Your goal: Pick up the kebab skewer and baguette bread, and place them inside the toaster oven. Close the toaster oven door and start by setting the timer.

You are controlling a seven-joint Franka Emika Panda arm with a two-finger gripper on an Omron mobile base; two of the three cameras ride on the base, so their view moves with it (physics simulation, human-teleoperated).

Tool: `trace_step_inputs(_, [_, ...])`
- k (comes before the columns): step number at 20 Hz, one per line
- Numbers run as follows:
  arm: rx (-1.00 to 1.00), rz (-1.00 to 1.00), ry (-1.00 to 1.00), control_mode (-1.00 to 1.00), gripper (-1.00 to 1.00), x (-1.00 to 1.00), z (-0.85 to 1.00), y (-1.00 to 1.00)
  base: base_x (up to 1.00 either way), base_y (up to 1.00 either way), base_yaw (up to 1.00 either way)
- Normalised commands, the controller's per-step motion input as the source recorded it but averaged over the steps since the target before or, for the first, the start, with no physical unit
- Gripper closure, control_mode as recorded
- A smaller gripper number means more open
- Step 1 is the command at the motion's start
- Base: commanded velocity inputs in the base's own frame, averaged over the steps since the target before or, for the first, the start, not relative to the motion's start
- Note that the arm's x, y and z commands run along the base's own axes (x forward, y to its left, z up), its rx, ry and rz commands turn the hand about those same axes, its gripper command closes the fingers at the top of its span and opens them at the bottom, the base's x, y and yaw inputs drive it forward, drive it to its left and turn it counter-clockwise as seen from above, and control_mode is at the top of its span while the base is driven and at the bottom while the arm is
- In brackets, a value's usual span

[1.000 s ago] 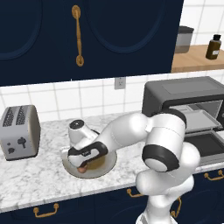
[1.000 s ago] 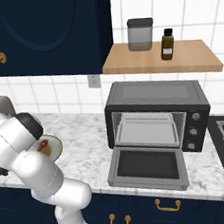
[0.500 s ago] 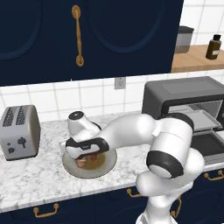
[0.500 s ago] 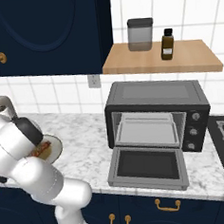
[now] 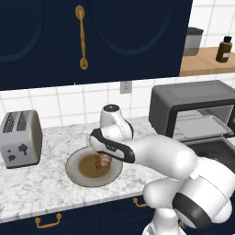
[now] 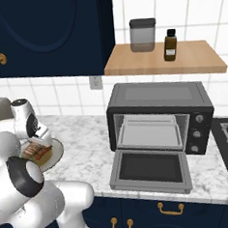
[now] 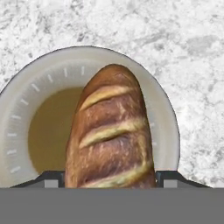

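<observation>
Jaws spread wide either side of baguette bread (image 7: 110, 135) | loaf between them, over plate (image 7: 164, 118) | grip contact unclear

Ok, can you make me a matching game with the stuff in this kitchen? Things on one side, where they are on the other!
Things:
1. baguette bread
2. silver toaster
3. brown bottle
4. toaster oven door

Places or states:
A. on the wooden shelf
B. folded down open
C. over the plate
D. at the counter's left end

Pairs: 1-C, 2-D, 3-A, 4-B
</observation>
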Motion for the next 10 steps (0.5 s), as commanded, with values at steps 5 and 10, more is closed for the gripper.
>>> trace_step_inputs(5, [0.08, -0.33, 0.0, -1.0, 1.0, -0.04, 0.2, -0.89, 0.0, 0.0, 0.0])
trace_step_inputs(10, [0.06, -0.36, 0.0, -1.0, 1.0, 0.0, 0.23, -0.67, 0.0, 0.0, 0.0])
